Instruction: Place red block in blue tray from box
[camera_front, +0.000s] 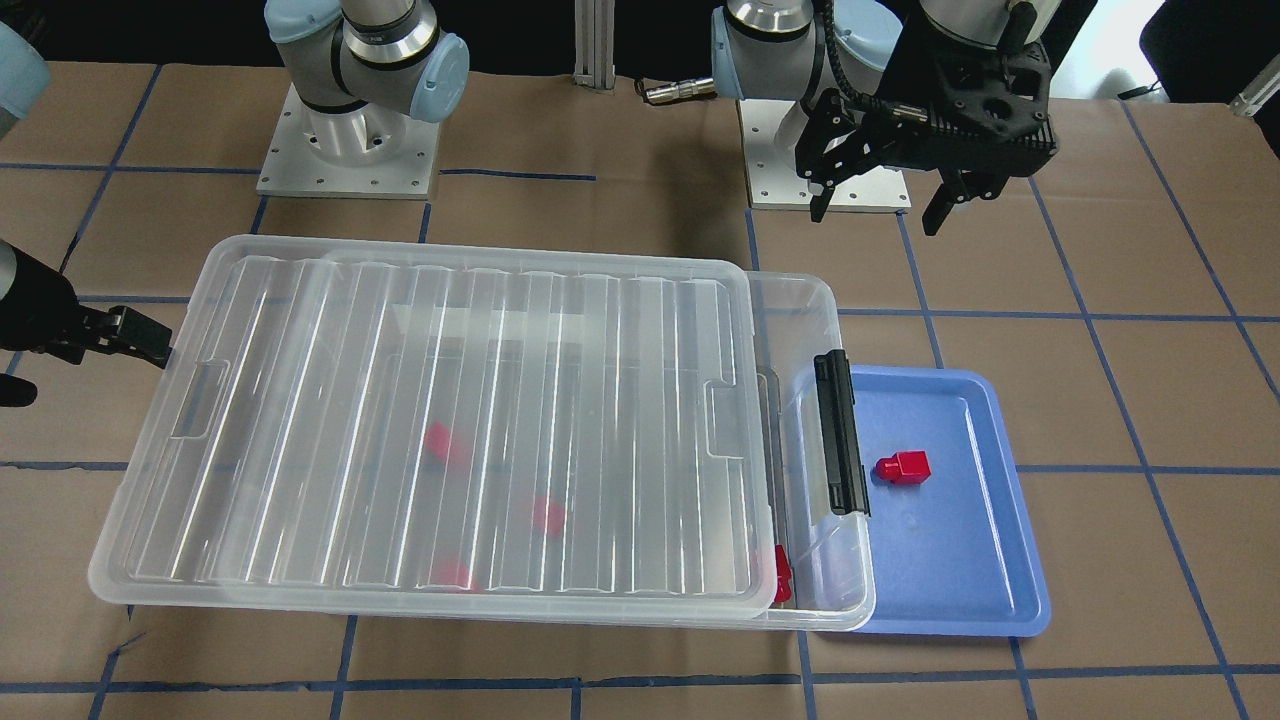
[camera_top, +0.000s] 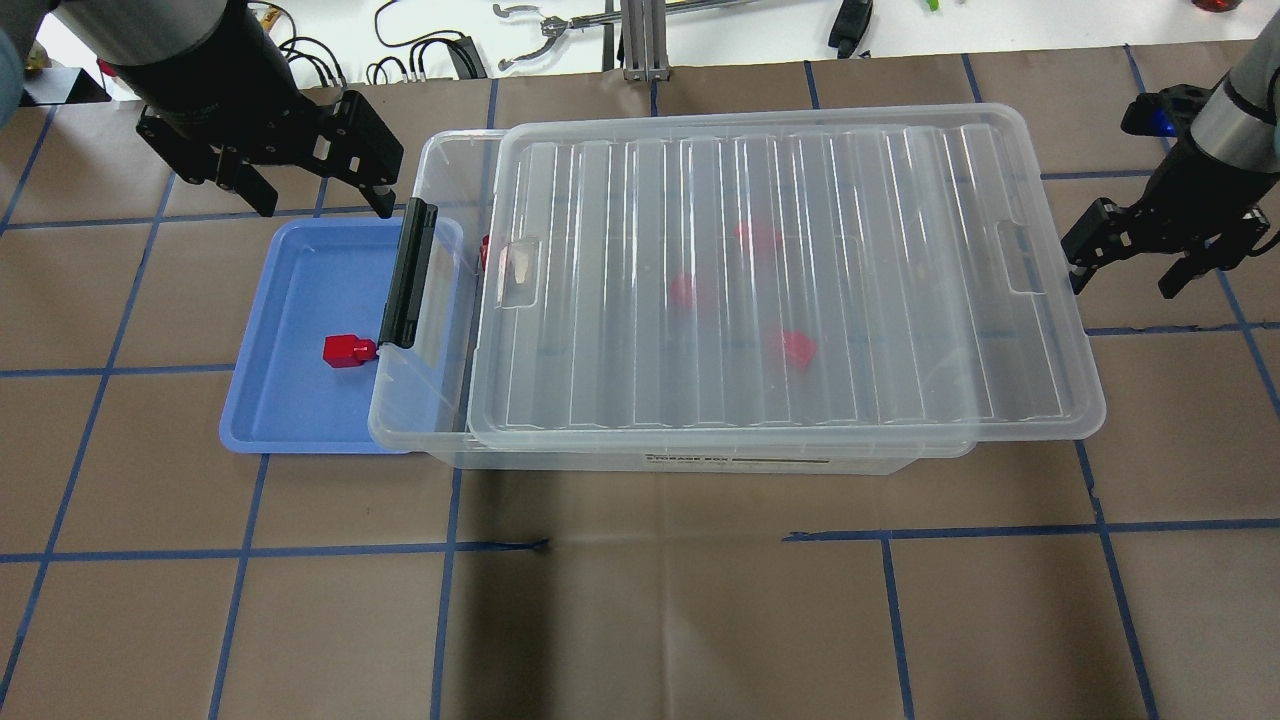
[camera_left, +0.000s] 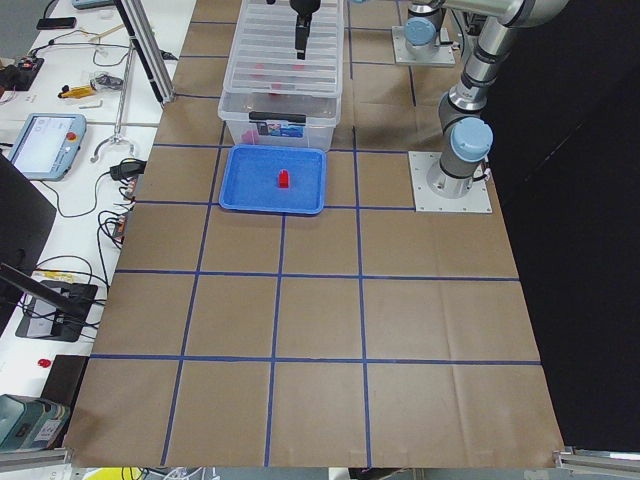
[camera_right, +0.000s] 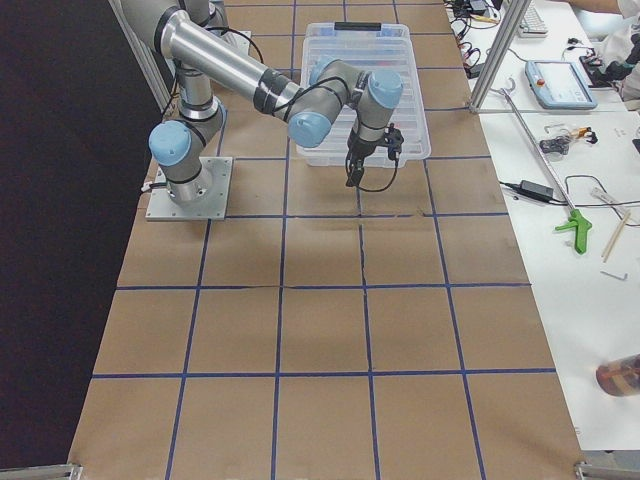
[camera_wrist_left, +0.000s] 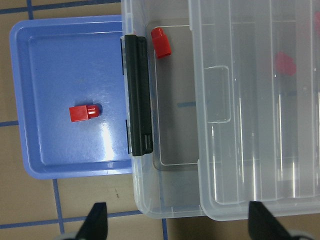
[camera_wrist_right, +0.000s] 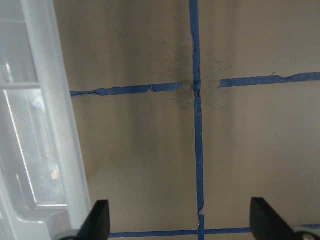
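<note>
One red block (camera_front: 903, 468) (camera_top: 348, 350) (camera_wrist_left: 84, 113) lies in the blue tray (camera_front: 950, 560) (camera_top: 290, 400) (camera_wrist_left: 60, 150). The clear box (camera_front: 815, 330) (camera_top: 440, 330) overlaps the tray's edge. Its ribbed lid (camera_front: 460, 420) (camera_top: 780, 280) is slid aside, leaving a gap by the black latch (camera_front: 842, 432) (camera_wrist_left: 138, 95). Another red block (camera_wrist_left: 161, 42) (camera_front: 780, 573) lies in that gap. Three more red blocks (camera_top: 688, 291) show blurred under the lid. My left gripper (camera_front: 876, 215) (camera_top: 325, 205) (camera_wrist_left: 180, 222) is open and empty above the tray's robot-side edge. My right gripper (camera_top: 1122, 285) (camera_wrist_right: 181, 222) is open and empty just off the lid's far end.
The brown paper table (camera_top: 640, 600) carries a blue tape grid. The arm bases (camera_front: 350, 150) stand behind the box. A white bench with cables and tools (camera_top: 560, 30) lies beyond the table's far edge.
</note>
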